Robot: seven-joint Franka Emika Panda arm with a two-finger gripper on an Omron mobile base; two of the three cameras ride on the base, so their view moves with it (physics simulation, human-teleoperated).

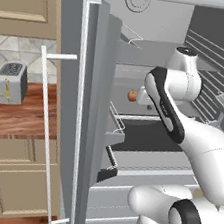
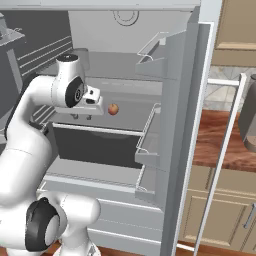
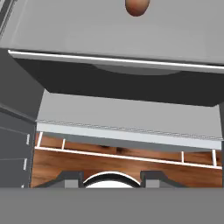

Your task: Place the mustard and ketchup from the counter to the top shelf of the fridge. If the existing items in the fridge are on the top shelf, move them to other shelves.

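Note:
The fridge stands open with my arm reaching inside. A small orange-red fruit, the existing item, rests on a grey shelf one level below the top shelf. My gripper hangs over the front of that lower shelf, a short way from the fruit and apart from it. It is open, with nothing between its fingers. The counter runs along both sides of the fridge. The mustard and ketchup are out of view.
The fridge door with its white bar handle swings out beside the arm, and its wire bins jut towards the shelves. A toaster sits on the counter. Lower shelves lie under the gripper.

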